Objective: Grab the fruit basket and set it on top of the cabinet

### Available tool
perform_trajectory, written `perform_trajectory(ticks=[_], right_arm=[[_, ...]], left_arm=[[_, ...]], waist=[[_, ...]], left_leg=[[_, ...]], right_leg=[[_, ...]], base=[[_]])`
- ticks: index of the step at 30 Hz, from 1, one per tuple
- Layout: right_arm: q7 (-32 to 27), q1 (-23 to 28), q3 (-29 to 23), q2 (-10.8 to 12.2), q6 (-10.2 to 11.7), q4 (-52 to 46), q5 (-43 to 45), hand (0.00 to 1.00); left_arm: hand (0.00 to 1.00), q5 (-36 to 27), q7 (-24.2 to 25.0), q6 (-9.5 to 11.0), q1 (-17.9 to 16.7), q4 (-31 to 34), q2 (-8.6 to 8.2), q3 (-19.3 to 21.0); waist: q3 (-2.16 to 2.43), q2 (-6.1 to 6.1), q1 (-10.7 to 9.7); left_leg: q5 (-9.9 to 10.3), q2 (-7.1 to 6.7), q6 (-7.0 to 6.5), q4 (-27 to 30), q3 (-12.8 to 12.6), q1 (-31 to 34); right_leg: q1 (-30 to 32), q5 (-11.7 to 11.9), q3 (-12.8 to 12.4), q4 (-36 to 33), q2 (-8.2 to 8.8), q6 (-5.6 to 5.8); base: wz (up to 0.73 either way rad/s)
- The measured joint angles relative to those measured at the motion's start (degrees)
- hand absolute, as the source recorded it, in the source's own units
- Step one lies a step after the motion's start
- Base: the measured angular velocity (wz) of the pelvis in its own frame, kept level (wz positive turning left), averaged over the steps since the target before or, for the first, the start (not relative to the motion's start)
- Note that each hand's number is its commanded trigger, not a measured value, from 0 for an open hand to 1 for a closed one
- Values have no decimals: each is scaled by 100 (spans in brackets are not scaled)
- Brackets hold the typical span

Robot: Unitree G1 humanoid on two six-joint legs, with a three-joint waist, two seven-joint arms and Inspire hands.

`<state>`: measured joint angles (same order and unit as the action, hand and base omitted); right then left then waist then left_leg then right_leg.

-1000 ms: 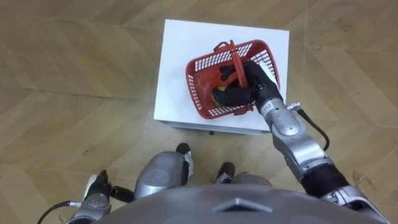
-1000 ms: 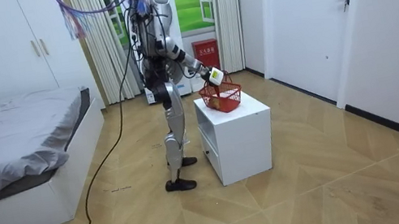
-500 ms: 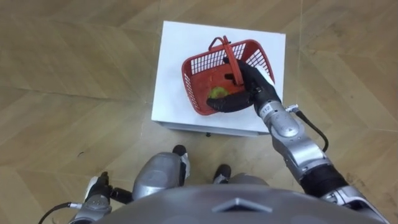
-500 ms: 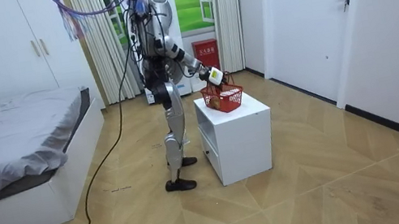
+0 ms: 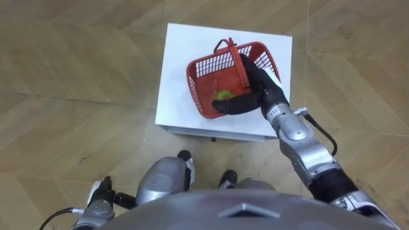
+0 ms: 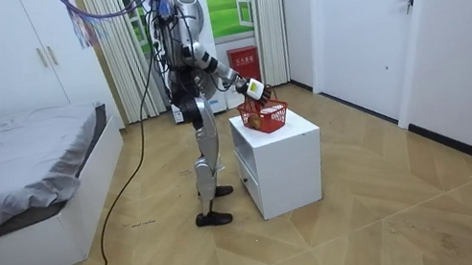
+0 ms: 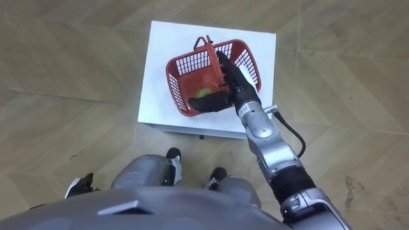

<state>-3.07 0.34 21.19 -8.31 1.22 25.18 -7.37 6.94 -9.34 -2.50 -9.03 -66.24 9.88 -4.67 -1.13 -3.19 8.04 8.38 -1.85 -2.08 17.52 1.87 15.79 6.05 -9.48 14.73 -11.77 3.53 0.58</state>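
Observation:
A red plastic mesh fruit basket (image 5: 204,67) stands on a white cabinet (image 5: 176,76), its handle (image 5: 231,51) raised over the middle. A yellow-green fruit (image 5: 222,96) lies inside. My right hand (image 5: 255,86) reaches into the basket from the near right side. Its fingers lie straight along the handle and the thumb points left above the fruit, so the hand is open. My left hand (image 5: 97,195) hangs low at my left side. In the room view I stand upright at the cabinet (image 6: 284,158) with the right arm stretched to the basket (image 6: 264,116).
Wooden herringbone floor surrounds the cabinet on all sides. A bed (image 6: 11,182) stands at the room view's left, wardrobes behind it, and a door (image 6: 347,15) in the wall at the right. A window with curtains is behind me.
My right hand's fingers, curled round the handle a second ago, have straightened out. The basket has shifted slightly on the cabinet top and stays there.

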Motion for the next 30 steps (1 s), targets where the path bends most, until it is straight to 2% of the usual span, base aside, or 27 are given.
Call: perform_trajectory(ticks=[6,10,16,25,30], right_arm=[[-179,13,-18,-16,10,-226,-130,0],[-382,69,-184,-20,10,-231,-117,0],[-892,265,-623,-56,74,-753,-103,0],[-1417,411,-869,-55,250,-1108,-105,0],[-1897,438,-1128,-56,314,-1419,-82,0]], left_arm=[[0,2,-4,-32,-49,203,0,5],[0,-1,-7,-43,-67,234,1,11],[0,-6,-19,18,-68,215,-3,30],[0,-2,-119,45,-142,265,-23,282],[0,-6,-126,45,-194,348,-51,346]], waist=[[-2,60,-54],[16,107,-155],[26,98,-205],[91,44,-346],[89,75,-441]], left_leg=[[8,-1,-14,0,-16,-73],[18,4,-27,-6,-58,-156],[18,10,-28,-62,-158,-270],[18,6,-26,-326,-293,-758],[16,-1,-27,-408,-307,-934]], right_leg=[[-80,-3,-9,10,8,6],[-148,-12,-47,9,21,20],[-174,-12,-147,-2,21,21],[-524,-29,-280,90,22,48],[-671,-28,-298,121,24,46]], base=[[0],[-4],[-9],[-8],[0]])
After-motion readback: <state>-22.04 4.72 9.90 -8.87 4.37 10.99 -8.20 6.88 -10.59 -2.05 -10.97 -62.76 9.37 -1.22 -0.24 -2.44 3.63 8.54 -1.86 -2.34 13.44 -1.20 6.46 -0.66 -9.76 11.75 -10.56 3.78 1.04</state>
